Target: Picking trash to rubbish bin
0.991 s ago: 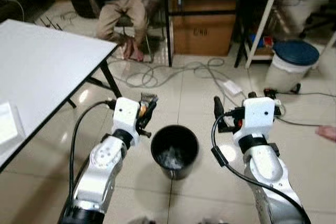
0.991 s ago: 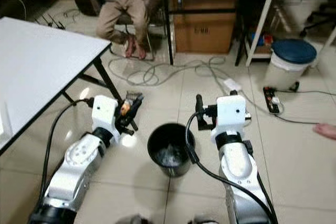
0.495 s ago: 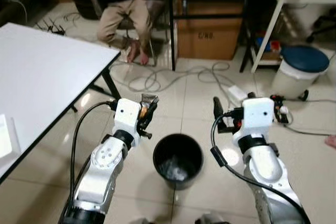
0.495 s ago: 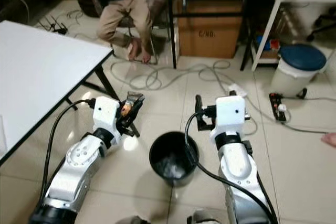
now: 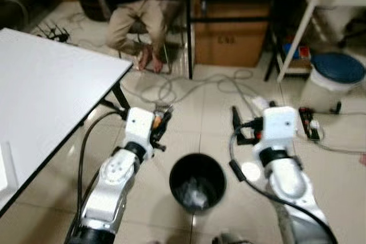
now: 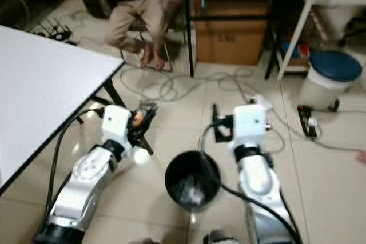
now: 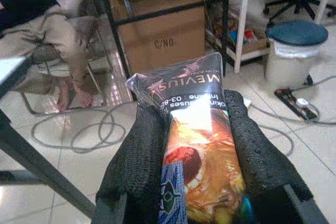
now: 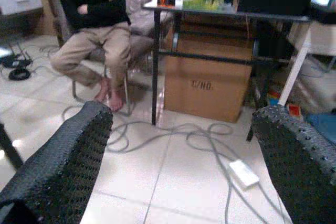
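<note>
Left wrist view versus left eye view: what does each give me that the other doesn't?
Left wrist view: the printed packet clamped between the left gripper jaws, lettering readable. Left eye view: the black bin on the floor between both arms, the white table, and the right gripper. Shared: the seated person, the cardboard box, floor cables and the blue-lidded bin.

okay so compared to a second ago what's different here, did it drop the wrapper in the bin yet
Not yet. The left gripper still clamps the wrapper, held up left of the black bin. The right gripper stays open and empty. The bin sits lower in the head views, but the whole scene shifted with it, so the camera moved.
</note>
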{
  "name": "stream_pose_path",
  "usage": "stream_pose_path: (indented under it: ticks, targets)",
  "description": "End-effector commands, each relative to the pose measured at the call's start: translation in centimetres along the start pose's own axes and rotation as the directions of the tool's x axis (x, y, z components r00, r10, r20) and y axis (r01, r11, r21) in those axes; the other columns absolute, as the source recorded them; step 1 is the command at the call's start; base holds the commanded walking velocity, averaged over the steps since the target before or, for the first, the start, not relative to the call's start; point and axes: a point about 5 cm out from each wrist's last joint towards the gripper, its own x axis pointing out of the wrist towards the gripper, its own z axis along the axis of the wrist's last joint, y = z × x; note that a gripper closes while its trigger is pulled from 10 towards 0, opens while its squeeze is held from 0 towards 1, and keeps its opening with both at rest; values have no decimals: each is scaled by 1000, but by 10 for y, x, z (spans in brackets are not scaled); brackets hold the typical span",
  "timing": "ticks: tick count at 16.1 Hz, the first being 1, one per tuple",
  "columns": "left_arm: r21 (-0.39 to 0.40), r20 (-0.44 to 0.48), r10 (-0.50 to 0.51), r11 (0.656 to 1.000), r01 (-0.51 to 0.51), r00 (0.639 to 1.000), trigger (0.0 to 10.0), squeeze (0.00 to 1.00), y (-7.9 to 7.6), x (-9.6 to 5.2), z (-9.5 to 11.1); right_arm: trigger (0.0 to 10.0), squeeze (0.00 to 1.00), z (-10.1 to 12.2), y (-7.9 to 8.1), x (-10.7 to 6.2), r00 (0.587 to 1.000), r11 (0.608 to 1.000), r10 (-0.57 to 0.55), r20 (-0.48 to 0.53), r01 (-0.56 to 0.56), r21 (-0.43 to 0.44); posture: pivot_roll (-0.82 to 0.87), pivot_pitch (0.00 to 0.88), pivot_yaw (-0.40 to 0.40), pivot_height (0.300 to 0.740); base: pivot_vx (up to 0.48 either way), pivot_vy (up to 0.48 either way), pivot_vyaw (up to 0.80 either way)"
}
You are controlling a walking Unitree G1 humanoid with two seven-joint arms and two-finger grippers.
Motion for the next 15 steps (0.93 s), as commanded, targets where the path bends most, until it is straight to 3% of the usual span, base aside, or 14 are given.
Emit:
stream_pose_path:
  ticks: [1,11,15]
  targets:
    - [16,-11,18,1000,-17,1000,10000,0,8,-3,-1,10000,0,2,6,0,1000,1000,16,8,-16,7,-110,148,76,740,330,0,0]
    - [14,-18,-16,1000,16,1000,10000,0,2,-2,-4,10000,0,-2,7,2,1000,1000,5,-9,-4,30,-103,146,75,740,30,0,0]
    - [15,-16,-30,999,30,999,10000,0,0,0,-3,10000,0,-3,6,2,1000,999,-2,-18,3,38,-106,146,78,740,0,0,-728]
